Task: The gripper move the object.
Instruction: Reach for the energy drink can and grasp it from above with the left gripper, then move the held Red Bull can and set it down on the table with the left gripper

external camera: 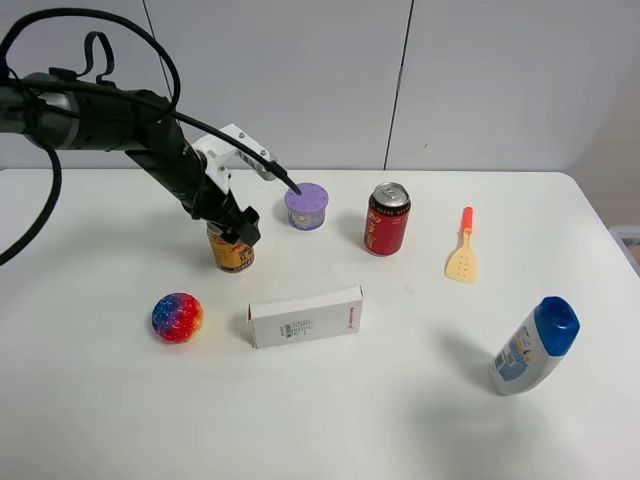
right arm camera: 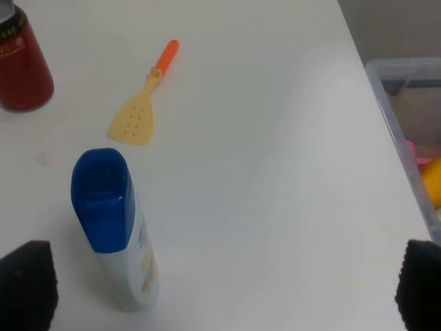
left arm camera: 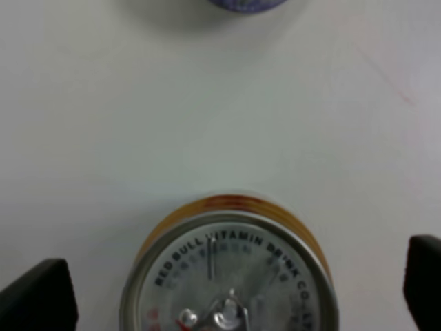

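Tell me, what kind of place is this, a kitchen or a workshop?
Probably a robot test lab: a white table before plain wall panels, a black gripper straddling a gold drink can, and unrelated props such as a rainbow ball and a spatula.

gold can (external camera: 232,257) showing silver top | ball (external camera: 177,317) showing rainbow mottling | spatula (external camera: 461,262) showing yellow blade, orange handle | bottle (external camera: 532,348) showing blue cap

Matte-black arm (external camera: 100,112), looping black cables (external camera: 60,40), dark-jawed gripper (external camera: 236,228); white box mount (external camera: 225,152) at its 12 o'clock.
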Robot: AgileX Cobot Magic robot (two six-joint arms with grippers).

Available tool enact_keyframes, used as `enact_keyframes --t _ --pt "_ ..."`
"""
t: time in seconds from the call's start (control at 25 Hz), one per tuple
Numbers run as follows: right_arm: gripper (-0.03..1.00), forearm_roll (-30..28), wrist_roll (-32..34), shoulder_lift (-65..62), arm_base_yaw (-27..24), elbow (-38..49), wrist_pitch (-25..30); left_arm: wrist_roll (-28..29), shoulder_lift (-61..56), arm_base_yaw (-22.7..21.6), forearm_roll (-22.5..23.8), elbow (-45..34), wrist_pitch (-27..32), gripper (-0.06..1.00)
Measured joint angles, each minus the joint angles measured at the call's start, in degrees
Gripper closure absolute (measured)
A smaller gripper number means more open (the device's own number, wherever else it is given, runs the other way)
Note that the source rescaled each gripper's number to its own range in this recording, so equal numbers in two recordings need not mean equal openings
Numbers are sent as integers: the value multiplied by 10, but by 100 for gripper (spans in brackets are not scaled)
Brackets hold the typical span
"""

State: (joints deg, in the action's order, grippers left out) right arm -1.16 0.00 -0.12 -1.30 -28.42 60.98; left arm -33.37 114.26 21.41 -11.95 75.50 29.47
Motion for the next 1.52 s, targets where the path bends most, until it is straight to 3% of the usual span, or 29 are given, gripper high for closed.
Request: enact_keyframes --t 0.52,0.56,0.64,0.72,1.04,1.2,1.52 --pt "-3 0 0 0 0 0 0 -1 50 0 1 0 -27 7" --pt "-3 0 0 0 0 0 0 -1 50 0 1 0 -28 13" --pt "-3 0 0 0 0 0 0 -1 50 0 1 0 -28 41" --pt "-3 0 0 0 0 0 0 -1 50 0 3 0 -28 94" --pt "-3 0 0 0 0 0 0 -2 47 0 3 0 -27 92" --pt "-3 0 0 0 0 0 0 -2 13 5 8 1 11 92" --pt "-3 0 0 0 0 0 0 1 -112 69 49 36 71 92"
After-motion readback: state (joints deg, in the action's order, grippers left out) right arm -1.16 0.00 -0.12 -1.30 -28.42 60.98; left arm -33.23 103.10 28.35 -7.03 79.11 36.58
